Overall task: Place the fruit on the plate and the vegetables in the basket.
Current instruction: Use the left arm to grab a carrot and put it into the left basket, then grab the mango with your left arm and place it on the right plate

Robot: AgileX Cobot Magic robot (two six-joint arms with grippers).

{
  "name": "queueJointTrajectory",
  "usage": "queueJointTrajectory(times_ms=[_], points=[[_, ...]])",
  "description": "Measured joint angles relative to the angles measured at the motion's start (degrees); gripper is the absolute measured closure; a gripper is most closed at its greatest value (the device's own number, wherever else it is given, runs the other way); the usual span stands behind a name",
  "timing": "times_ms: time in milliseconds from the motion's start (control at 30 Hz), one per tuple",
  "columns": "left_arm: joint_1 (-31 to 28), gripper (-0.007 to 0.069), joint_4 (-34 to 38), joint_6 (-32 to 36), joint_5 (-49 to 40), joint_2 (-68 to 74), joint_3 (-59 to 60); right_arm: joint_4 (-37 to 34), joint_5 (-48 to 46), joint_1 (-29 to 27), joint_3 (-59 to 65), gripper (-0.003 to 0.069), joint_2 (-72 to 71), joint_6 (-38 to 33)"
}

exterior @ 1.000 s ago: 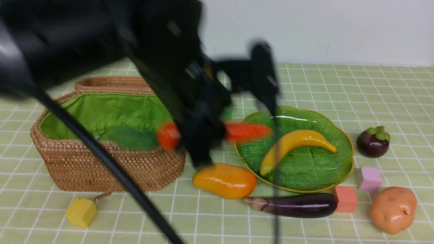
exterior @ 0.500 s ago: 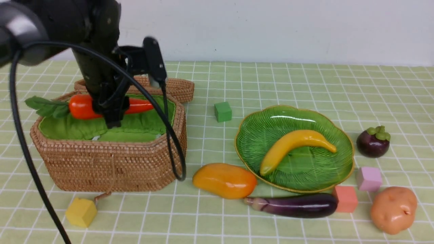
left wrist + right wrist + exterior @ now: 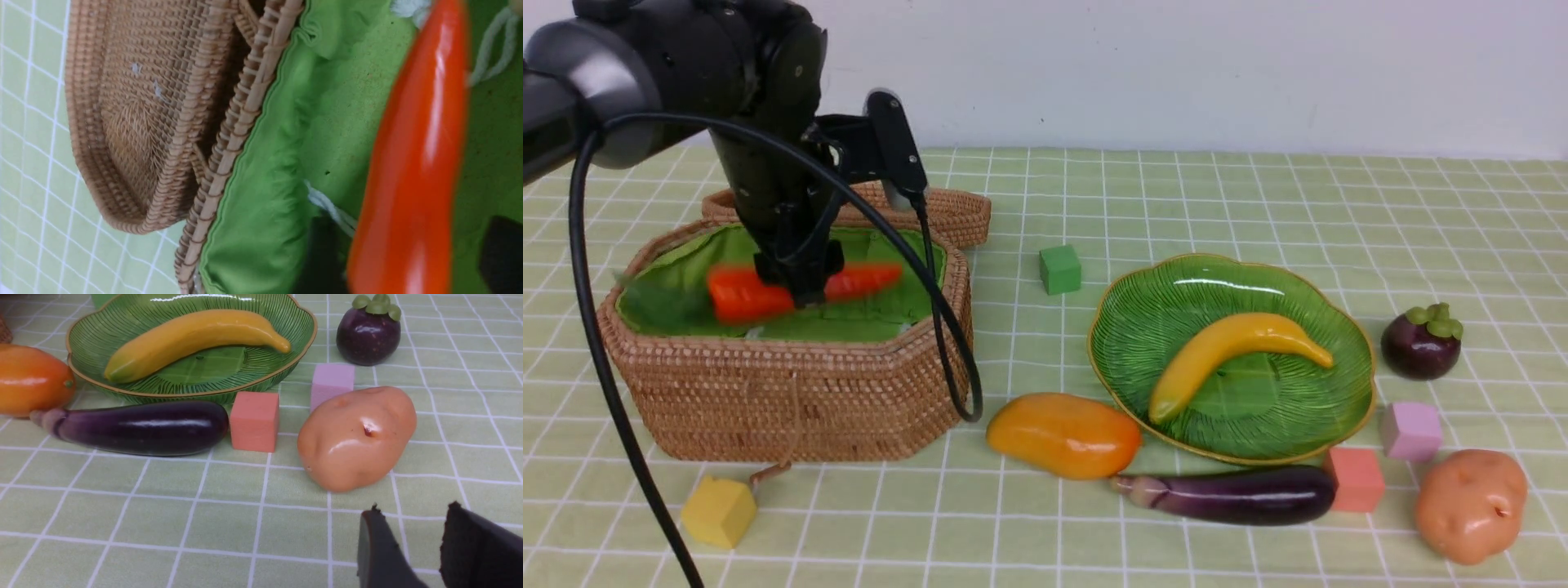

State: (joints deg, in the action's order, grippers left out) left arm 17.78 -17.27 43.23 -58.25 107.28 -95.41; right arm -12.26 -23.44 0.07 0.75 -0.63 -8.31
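My left gripper [image 3: 799, 282] hangs over the wicker basket [image 3: 792, 384], open. The red-orange carrot [image 3: 743, 298] shows blurred just under it, low against the green lining. In the left wrist view the carrot [image 3: 412, 163] lies between the two dark fingers with a gap on each side. The banana [image 3: 1233, 347] lies on the green plate [image 3: 1258, 416]. On the cloth rest the mango [image 3: 1063, 434], eggplant [image 3: 1241, 494], potato [image 3: 1470, 505] and mangosteen [image 3: 1421, 343]. My right gripper [image 3: 412, 522] stands open and empty just short of the potato [image 3: 355, 437].
Small cubes sit on the checked cloth: green [image 3: 1060, 269] to the left of the plate, pink [image 3: 1411, 430] and salmon [image 3: 1356, 478] beside the potato, yellow [image 3: 719, 510] in front of the basket. The basket's lid [image 3: 947, 214] lies open behind it. My left arm's cable hangs across the basket front.
The left arm carried the carrot from near the plate to over the basket. Its jaws have now opened, and the carrot has dropped lower into the lining.
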Motion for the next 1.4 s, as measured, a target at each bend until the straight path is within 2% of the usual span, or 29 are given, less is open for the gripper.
queueJointTrajectory(times_ms=[67,100,133,233,300,433,467,500,533,600,700,767,867,900,933,1000,1033,1067,1167,1400], points=[[0.0,0.0013,0.0,-1.2,-0.6,-0.6,0.0,0.0,0.0,0.0,0.0,0.0419,0.0,0.0],[0.0,0.0008,0.0,-1.4,-0.8,-0.8,0.0,0.0,0.0,0.0,0.0,0.0419,0.0,0.0],[0.0,-0.0029,0.2,-2.2,-1.7,-2.2,0.0,0.0,0.0,0.0,0.0,0.0419,0.0,0.0],[0.1,-0.0036,3.8,-4.4,-3.0,-5.2,0.0,0.0,0.0,0.0,0.0,0.0419,0.0,0.0],[0.6,-0.0012,9.1,-4.9,-2.5,-8.5,0.0,0.0,0.0,0.0,0.0,0.0419,0.0,0.0],[5.3,0.0121,19.8,-1.5,-2.4,-13.0,0.0,0.0,0.0,0.0,0.0,0.0419,0.0,0.0],[8.8,0.0209,22.1,0.8,-3.5,-13.3,0.0,0.0,0.0,0.0,0.0,0.0419,0.0,0.0],[10.6,0.0255,22.9,2.1,-4.4,-12.8,-0.1,0.0,0.0,0.0,0.0,0.0419,0.0,0.0],[11.1,0.0266,23.2,2.8,-4.5,-12.7,-0.1,0.0,0.0,0.0,0.0,0.0419,0.0,0.0],[16.5,0.0388,24.1,5.7,-6.0,-9.1,-0.1,0.0,0.0,0.0,0.0,0.0419,0.0,0.0],[20.2,0.0428,23.4,6.6,-5.8,-3.6,-0.1,0.0,0.0,0.0,0.0,0.0419,0.0,0.0],[21.4,0.0412,22.5,6.6,-5.5,-1.0,0.0,0.0,0.0,0.0,0.0,0.0419,0.0,0.0],[22.5,0.0277,19.3,6.8,-4.6,3.6,0.0,0.0,0.0,0.0,0.0,0.0419,0.0,0.0],[22.5,0.0266,19.0,6.8,-4.5,3.8,0.0,0.0,0.0,0.0,0.0,0.0419,0.0,0.0],[22.5,0.0176,18.0,6.8,-3.5,5.1,0.0,0.0,0.0,0.0,0.0,0.0419,0.0,0.0],[22.5,0.0060,16.6,6.8,-1.2,6.3,0.0,0.0,0.0,0.0,0.0,0.0419,0.0,0.0],[22.5,0.0050,16.6,6.8,-1.0,6.4,0.0,0.0,0.0,0.0,0.0,0.0419,0.0,0.0],[22.5,-0.0012,16.2,6.8,0.9,7.1,0.0,0.0,0.0,0.0,0.0,0.0419,0.0,0.0],[22.5,-0.0041,16.0,7.7,3.1,8.2,0.0,0.0,0.0,0.0,0.0,0.0419,0.0,0.0],[22.5,-0.0041,13.5,8.1,2.6,10.1,0.0,0.0,0.0,0.0,0.0,0.0419,0.0,0.0]])
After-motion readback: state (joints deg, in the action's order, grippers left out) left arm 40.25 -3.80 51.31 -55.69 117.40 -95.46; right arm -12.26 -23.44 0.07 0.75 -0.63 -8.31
